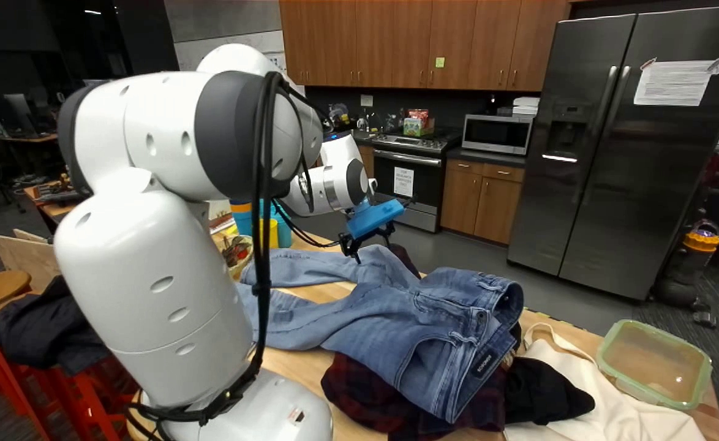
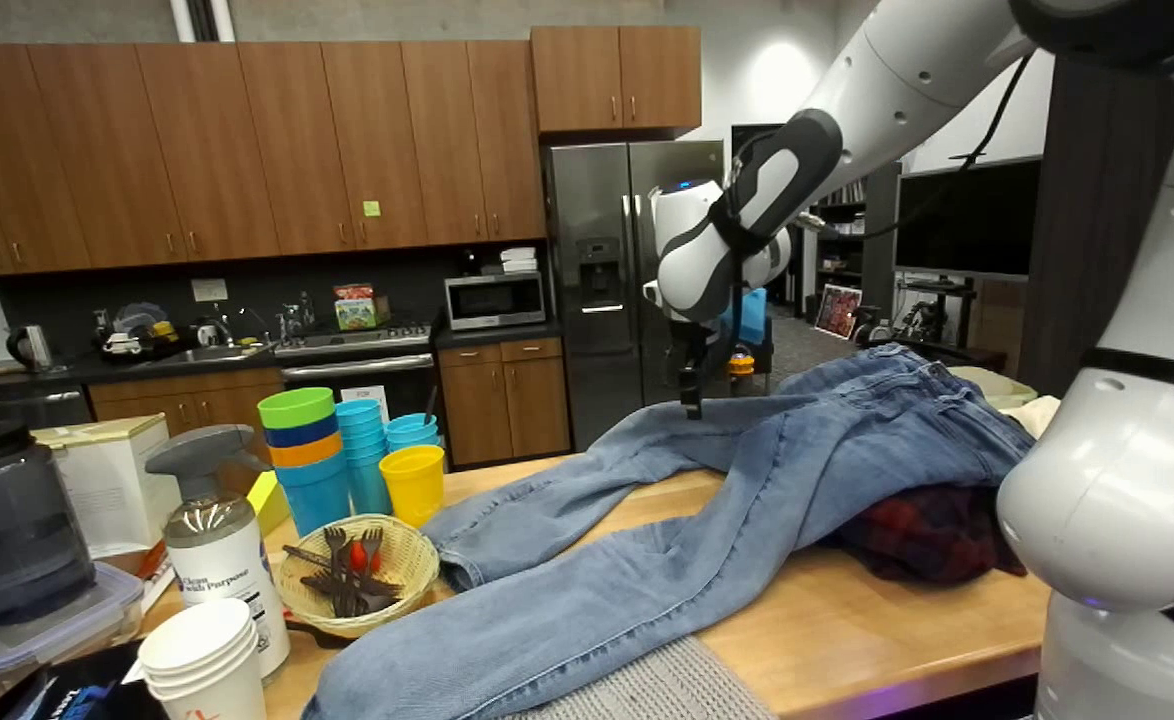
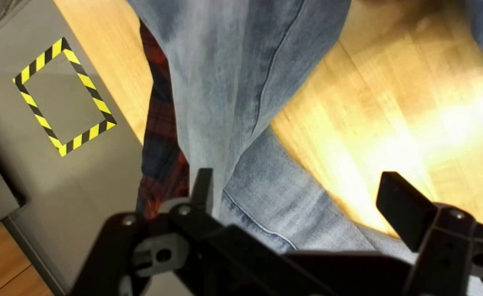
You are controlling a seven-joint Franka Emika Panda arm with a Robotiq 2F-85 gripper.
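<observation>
A: Claw [image 3: 297, 185] first. State?
B: Wide, fingers well apart, nothing gripped. It hangs over a leg of the blue jeans [image 2: 647, 570]; can't tell if a tip touches denim.
A: Jeans where?
B: Sprawled on the desk [image 2: 877, 640], waistband propped on red plaid cloth [image 1: 372, 392], legs stretching off toward the wicker basket [image 2: 409, 570].
A: What could go wrong at the claw?
B: Denim overlaps below it, so a pinch there could bunch two layers. Plaid shows beside one finger in the wrist view; an off-line descent might snag that too.
A: Thin pinch?
B: Could slip. Long denim, probably heavy, would tug hard on a small fold.
A: Further out?
B: One hem lies just beside the basket with its dark forks [image 2: 344, 595]; yellow cup [image 2: 415, 485] just behind. Dragging a leg that way could tip either.
A: Waistband end?
B: Black cloth [image 1: 546, 392], cream cloth [image 1: 610, 413], lidded container [image 1: 653, 361] near the desk's edge; a shove that way could push it over.
</observation>
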